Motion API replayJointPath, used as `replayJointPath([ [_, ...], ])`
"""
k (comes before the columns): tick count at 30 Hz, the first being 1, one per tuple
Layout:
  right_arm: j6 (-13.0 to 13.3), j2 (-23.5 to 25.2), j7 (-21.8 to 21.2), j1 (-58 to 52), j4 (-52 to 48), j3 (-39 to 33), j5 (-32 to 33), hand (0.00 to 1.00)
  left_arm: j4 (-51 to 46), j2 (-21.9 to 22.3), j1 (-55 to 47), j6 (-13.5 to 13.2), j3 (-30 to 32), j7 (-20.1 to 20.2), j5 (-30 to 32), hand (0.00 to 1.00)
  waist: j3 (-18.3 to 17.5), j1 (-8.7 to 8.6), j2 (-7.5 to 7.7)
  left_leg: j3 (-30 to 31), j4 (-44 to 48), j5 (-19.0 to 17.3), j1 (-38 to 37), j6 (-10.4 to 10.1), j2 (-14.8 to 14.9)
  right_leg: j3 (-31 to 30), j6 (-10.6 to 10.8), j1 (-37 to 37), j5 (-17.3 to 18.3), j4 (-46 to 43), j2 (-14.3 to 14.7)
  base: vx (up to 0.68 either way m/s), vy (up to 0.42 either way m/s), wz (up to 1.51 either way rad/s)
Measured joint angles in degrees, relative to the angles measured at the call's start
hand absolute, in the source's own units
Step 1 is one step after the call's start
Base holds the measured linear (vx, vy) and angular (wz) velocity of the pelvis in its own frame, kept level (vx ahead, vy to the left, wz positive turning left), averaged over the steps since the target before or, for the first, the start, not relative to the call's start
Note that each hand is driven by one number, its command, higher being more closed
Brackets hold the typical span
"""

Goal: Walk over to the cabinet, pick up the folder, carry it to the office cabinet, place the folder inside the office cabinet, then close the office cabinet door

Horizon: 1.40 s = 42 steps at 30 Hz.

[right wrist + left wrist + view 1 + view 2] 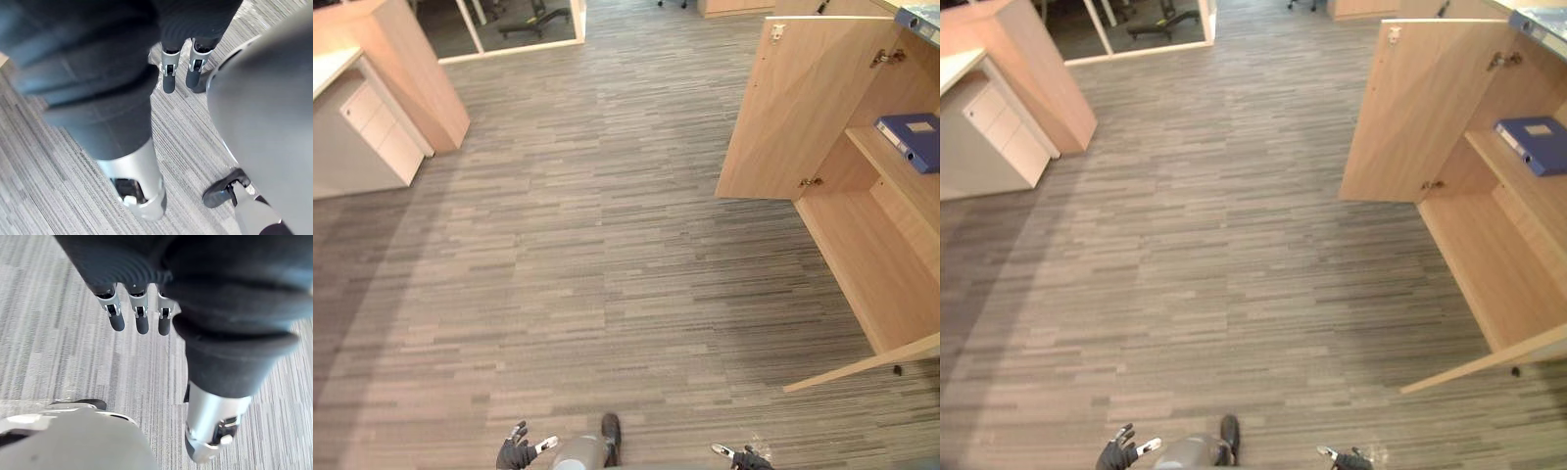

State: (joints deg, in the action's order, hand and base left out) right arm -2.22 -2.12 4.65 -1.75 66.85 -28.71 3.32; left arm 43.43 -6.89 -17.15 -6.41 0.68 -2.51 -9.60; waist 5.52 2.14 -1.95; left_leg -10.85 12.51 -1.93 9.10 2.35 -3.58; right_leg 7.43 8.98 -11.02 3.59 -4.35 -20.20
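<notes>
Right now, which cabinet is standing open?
The wooden cabinet on the right: door swung wide, blue folder on its shelf. The white one on the left is shut.

Matt, finely striped grey carpet for the floor, rough and woven-looking; smooth pale wood-grain board with a low sheen for the office cabinet and its door, with small shiny metal hinges. Smooth blue cover, plastic-looking, on the folder, with a pale paper-like label. On the left hand and right hand, glossy silver metal-look fingers, matt dark tips and a dull ribbed dark cover.
</notes>
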Motion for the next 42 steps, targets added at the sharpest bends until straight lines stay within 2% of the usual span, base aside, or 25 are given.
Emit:
replayJointPath([
  [2, 0.2, -0.6, -0.1, -1.0, -1.1, -2.2, 0.0, 0.0, -0.2, 0.3, 0.1, -0.1, -1.2, 0.6, 0.0, 0.0, -1.6, -0.29, -0.4, -1.4, -1.5, -1.2, -2.8, 1.5, -2.6, -1.4, 0.0, 2.1, 0.0, -5.5, -3.2, 0.4, 0.314, -0.52],
  [4, 0.0, -2.2, -0.1, -0.8, -2.0, -4.7, 0.0, 0.0, -1.0, 1.7, 0.3, -0.4, -2.0, 1.3, -0.2, 0.0, -2.8, -0.95, -1.75, -1.4, -4.0, -1.4, -6.8, 1.9, -4.8, -1.0, -1.3, 7.0, -0.9, -17.9, -6.5, 0.3, 0.256, -0.39],
  [6, 0.3, -3.5, -0.1, -0.5, -4.1, -6.3, 0.1, 0.0, -0.7, 4.1, 0.3, -0.8, -3.1, 1.9, -1.2, 0.0, -3.1, -1.88, -2.65, -1.4, -6.9, -2.2, -12.0, 3.0, -5.9, 3.3, -9.7, 14.2, -3.5, -35.9, -10.5, 0.28, 0.216, -0.22],
  [7, 0.7, -3.3, -0.1, -0.1, -4.7, -6.1, 0.4, 0.0, 0.2, 4.9, 0.7, -0.7, -3.7, 2.0, -1.7, 0.0, -2.7, -2.46, -2.17, -1.1, -8.1, -2.4, -14.7, 3.2, -6.0, 4.2, -9.6, 17.5, -1.0, -44.7, -10.5, 0.24, 0.165, -0.01],
  [10, 2.2, -1.6, -0.1, 0.3, -5.7, -4.9, 2.3, 0.0, 1.7, 5.3, 2.3, -0.7, -4.1, 2.3, -2.2, 0.0, -0.7, -2.94, -2.2, -0.4, -9.5, -3.1, -19.7, 3.1, -3.8, 11.0, -7.5, 21.6, 7.2, -50.1, -4.3, 0.14, 0.041, 0.02],
  [11, 2.3, -0.9, -0.1, 0.3, -6.5, -4.3, 2.3, 0.0, 1.8, 5.3, 2.6, -0.7, -4.0, 2.3, -2.2, 0.0, -0.2, -2.87, -2.01, -0.4, -9.8, -3.6, -20.5, 3.1, -3.4, 12.3, -7.0, 22.6, 8.0, -49.9, -3.0, 0.09, -0.074, -0.13],
  [13, 3.0, 1.2, -0.2, 0.2, -9.1, 0.0, 2.4, 0.0, 3.4, 4.8, 4.2, -0.6, -1.5, 2.2, -2.1, 0.0, 1.8, -3.42, -0.18, -1.2, -9.8, -5.2, -22.5, 2.5, -3.1, 17.4, -6.4, 25.2, 8.7, -42.8, 1.3, 0.0, -0.123, -0.15],
  [16, 3.7, 3.2, -0.1, -1.6, -11.1, 3.0, 2.9, 0.0, 4.6, 4.5, 5.2, 0.1, 2.0, 1.8, -0.3, 0.0, 1.9, -3.94, 1.98, -1.4, -7.1, -8.0, -22.0, 1.3, -3.0, 21.4, -9.8, 25.5, 6.7, -31.8, 2.6, 0.02, -0.165, -0.02],
  [17, 3.7, 3.4, -0.1, -2.5, -11.1, 3.4, 3.3, 0.0, 4.6, 5.1, 5.4, 0.4, 4.0, 1.6, 0.3, 0.0, 1.9, -4.09, 2.18, -1.5, -5.6, -10.1, -22.0, 1.0, -1.9, 22.3, -11.9, 24.5, 6.5, -29.2, 3.0, 0.18, -0.255, -0.04],
  [19, 3.4, 3.4, -0.2, -3.4, -10.9, 3.4, 4.6, 0.0, 4.6, 6.2, 5.5, 0.6, 7.2, 1.1, 1.6, 0.0, 1.9, -4.16, 2.15, -1.9, -2.5, -13.4, -21.9, -1.7, 1.6, 24.1, -13.8, 22.6, 8.1, -27.7, 6.0, 0.23, -0.278, 0.0],
  [20, 3.4, 3.5, -0.2, -4.1, -11.0, 3.4, 4.6, 0.0, 4.6, 6.6, 5.6, 0.9, 8.5, 0.5, 2.2, 0.0, 1.8, -4.54, 2.04, -2.6, 0.6, -15.5, -21.4, -3.1, 5.1, 25.6, -12.9, 20.9, 9.8, -26.0, 9.1, 0.3, -0.35, 0.12],
  [21, 3.3, 3.5, -0.1, -4.5, -11.0, 3.8, 4.6, 0.0, 4.3, 6.6, 5.8, 1.0, 9.8, 0.2, 2.1, 0.0, 1.3, -4.6, 1.89, -2.9, 6.7, -17.0, -19.3, -4.5, 8.2, 26.4, -13.1, 19.8, 10.7, -23.5, 12.5, 0.34, -0.427, 0.07],
  [23, 3.1, 4.2, -0.1, -4.5, -11.0, 4.0, 4.6, 0.0, 3.6, 6.8, 6.3, 1.0, 12.4, -0.1, 1.8, 0.0, 1.6, -3.77, 2.2, -3.4, 19.5, -16.6, -14.0, -4.5, 13.0, 27.0, -12.3, 17.3, 11.4, -18.6, 16.8, 0.24, -0.299, -0.13],
  [24, 3.0, 4.5, -0.1, -4.6, -11.6, 4.0, 4.9, 0.0, 3.1, 7.6, 6.0, 1.0, 14.2, -0.6, 0.8, 0.0, 2.1, -3.49, 1.72, -3.5, 30.9, -14.1, -10.1, -5.2, 17.2, 31.0, -12.7, 14.7, 14.7, -20.9, 15.9, 0.33, -0.224, -0.38],
  [25, 2.9, 4.4, 0.0, -4.8, -11.3, 4.0, 5.1, 0.0, 2.5, 7.7, 5.6, 0.9, 15.5, -1.0, 0.1, 0.0, 2.4, -2.75, 2.46, -4.0, 39.6, -13.3, -8.4, -6.4, 19.5, 30.2, -15.1, 13.2, 14.3, -21.7, 16.1, 0.56, -0.163, -0.51],
  [26, 2.7, 3.9, 0.0, -4.7, -10.9, 3.6, 5.9, 0.0, 2.4, 8.4, 5.0, 1.1, 16.5, -1.6, -0.7, 0.0, 2.5, -2.65, 1.61, -3.0, 47.8, -13.2, -6.3, -6.3, 22.3, 29.9, -14.0, 10.7, 15.1, -21.5, 17.4, 0.54, -0.09, -0.53],
  [27, 2.5, 3.9, 0.0, -4.6, -10.9, 3.6, 6.0, 0.0, 2.1, 8.4, 5.1, 1.0, 16.4, -2.1, -1.4, 0.0, 2.4, -2.42, 1.81, -3.7, 51.2, -13.2, -3.6, -6.2, 22.7, 29.0, -13.9, 8.8, 15.1, -19.6, 17.8, 0.49, -0.108, -0.42],
  [30, 2.2, 3.2, 0.0, -3.7, -9.6, 3.4, 6.0, 0.0, 1.8, 8.7, 5.1, 0.4, 16.4, -3.1, -2.5, 0.0, 2.5, -2.23, 1.55, -4.6, 47.7, -13.3, 1.8, -6.1, 21.7, 26.6, -12.6, 6.5, 14.2, -15.6, 17.9, 0.27, -0.071, -0.42],
  [33, 1.9, 2.8, 0.2, -2.6, -7.5, 2.9, 6.4, 0.0, 1.6, 9.1, 5.2, -0.5, 16.4, -4.6, -3.9, 0.0, 2.8, -1.02, 1.33, -2.1, 31.9, -13.3, 4.3, -6.1, 18.9, 23.3, -11.8, 3.4, 13.8, -12.5, 17.9, 0.27, 0.045, -0.63],
  [34, 2.0, 2.9, 0.2, -2.1, -7.4, 2.9, 6.5, 0.0, 1.7, 9.1, 5.2, -0.8, 16.3, -4.9, -4.3, 0.0, 2.9, -0.92, 1.39, 1.8, 22.7, -13.0, 4.9, -6.4, 16.6, 21.7, -10.9, 2.1, 13.8, -11.5, 17.6, 0.21, 0.091, -0.54],
  [35, 2.1, 2.9, 0.2, -2.1, -7.2, 2.9, 6.5, 0.0, 1.7, 9.1, 5.2, -0.9, 16.3, -4.9, -4.5, 0.0, 3.0, -0.89, 1.48, 3.5, 18.8, -12.3, 4.9, -6.8, 15.6, 21.1, -10.5, 1.5, 13.9, -11.1, 17.3, 0.3, 0.192, -0.68],
  [36, 2.3, 2.6, 0.2, -2.2, -6.4, 3.0, 6.5, 0.0, 2.1, 9.1, 5.3, -1.0, 16.3, -5.1, -5.0, 0.0, 3.0, -0.9, 1.43, 7.8, 10.8, -9.8, 4.8, -7.1, 13.2, 19.7, -8.7, 0.4, 14.3, -10.5, 16.2, 0.19, 0.172, -0.42],
  [38, 2.3, 2.4, 0.2, -2.8, -6.3, 3.5, 6.3, 0.0, 2.6, 9.4, 5.2, -1.4, 16.3, -5.6, -5.6, 0.0, 2.8, -0.7, 1.15, 9.7, 6.4, -6.6, 4.7, -7.3, 11.9, 18.2, -6.5, -0.7, 14.7, -10.1, 15.2, 0.31, 0.295, -0.51],
  [40, 2.2, 2.3, 0.2, -3.5, -6.4, 3.8, 5.4, 0.0, 3.5, 9.8, 5.4, -1.7, 16.4, -6.0, -6.2, 0.0, 2.4, -0.38, 0.91, 10.0, 5.5, 2.8, 4.5, -8.1, 10.7, 15.8, -3.9, -1.7, 14.7, -9.4, 14.2, 0.38, 0.354, -0.55],
  [42, 2.2, 3.5, 0.1, -3.6, -5.8, 4.0, 4.5, 0.0, 5.7, 7.6, 6.5, -1.8, 16.5, -6.0, -6.3, 0.0, 0.9, -0.36, 3.67, 6.8, 3.6, 2.2, 3.3, -6.3, 7.1, 13.3, -0.2, -0.6, 12.2, -9.0, 9.2, 0.5, 0.43, -0.4],
])
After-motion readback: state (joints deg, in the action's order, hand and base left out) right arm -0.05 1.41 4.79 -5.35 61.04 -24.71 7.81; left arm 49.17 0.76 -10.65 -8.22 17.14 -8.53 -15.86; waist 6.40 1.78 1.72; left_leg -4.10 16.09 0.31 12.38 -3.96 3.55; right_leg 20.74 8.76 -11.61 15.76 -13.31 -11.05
